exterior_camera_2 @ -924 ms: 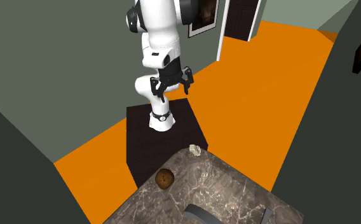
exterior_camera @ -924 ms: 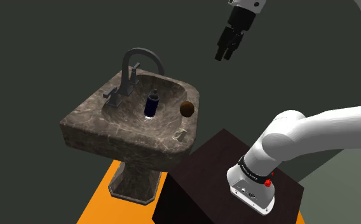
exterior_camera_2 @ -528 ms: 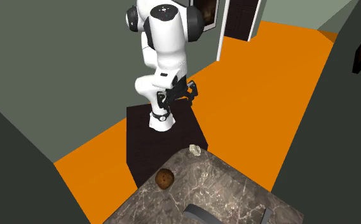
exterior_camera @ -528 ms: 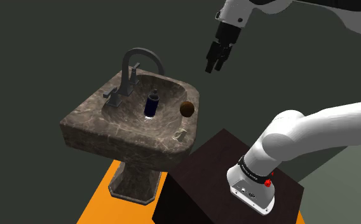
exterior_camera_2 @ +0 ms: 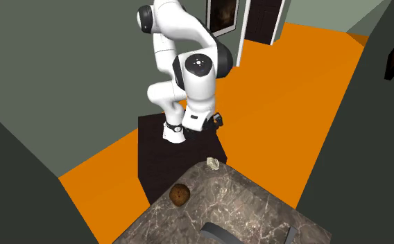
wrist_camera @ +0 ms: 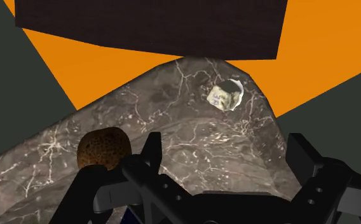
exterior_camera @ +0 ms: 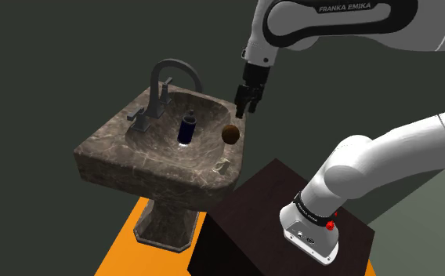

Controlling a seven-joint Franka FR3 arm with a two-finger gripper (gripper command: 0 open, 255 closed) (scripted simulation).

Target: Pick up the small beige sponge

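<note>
While gripper (wrist_camera: 227, 153) gapes, its base cropped; sponge (wrist_camera: 225, 95) beyond.

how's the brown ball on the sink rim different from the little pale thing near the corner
The brown ball is dark, speckled and round; the pale sponge is whitish beige and blocky. The brown ball looks clearly larger than the pale sponge. The pale sponge sits at a corner of the sink rim, the brown ball further along it. Both rest on that dark marbled rim, apart from each other.

White arm (exterior_camera: 393, 161) with dark joints, FRANKA EMIKA lettering (exterior_camera: 347, 9), red base button (exterior_camera: 331, 225) and 2 black fingers (wrist_camera: 305, 158).
</note>
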